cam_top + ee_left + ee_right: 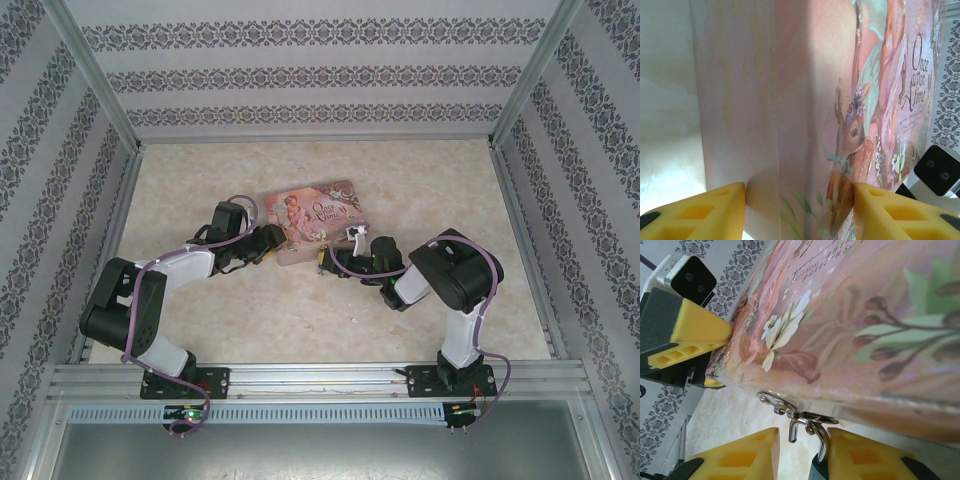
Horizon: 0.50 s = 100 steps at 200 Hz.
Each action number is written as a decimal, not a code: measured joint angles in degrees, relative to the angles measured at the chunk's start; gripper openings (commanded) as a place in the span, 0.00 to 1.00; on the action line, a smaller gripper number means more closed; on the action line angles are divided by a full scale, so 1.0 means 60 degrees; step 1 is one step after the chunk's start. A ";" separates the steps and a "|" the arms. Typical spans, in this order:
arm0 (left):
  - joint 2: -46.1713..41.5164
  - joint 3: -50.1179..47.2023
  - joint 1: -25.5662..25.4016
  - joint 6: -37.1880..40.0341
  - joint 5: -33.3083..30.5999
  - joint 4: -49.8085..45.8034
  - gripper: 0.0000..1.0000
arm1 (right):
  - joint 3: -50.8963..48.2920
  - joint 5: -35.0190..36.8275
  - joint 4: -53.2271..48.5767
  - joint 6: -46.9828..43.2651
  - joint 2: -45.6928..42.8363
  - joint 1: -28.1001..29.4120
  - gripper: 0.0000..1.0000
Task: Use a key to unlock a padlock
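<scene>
The unlocking looks unfinished: the padlock (821, 446) hangs at the lower edge of the pink box (318, 220), low in the right wrist view, its thin silver shackle hooked through the clasp. Whether a key is in it I cannot tell. The right gripper (802, 440) flanks the lock, narrowly parted; its hold is unclear. The left gripper (800, 195) clamps the box's end. On the bench (300, 320) I count one box, one padlock and two grippers.
</scene>
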 measured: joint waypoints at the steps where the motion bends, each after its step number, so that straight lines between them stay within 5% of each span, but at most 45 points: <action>1: 0.0000 0.0000 0.0000 0.0000 0.0000 0.0000 0.55 | 0.0000 0.0000 0.0004 0.0000 0.0000 0.0000 0.25; 100: 0.0000 0.0000 0.0000 0.0000 0.0000 0.0000 0.54 | -0.0149 0.0248 0.0095 -0.0168 0.0022 -0.0066 0.02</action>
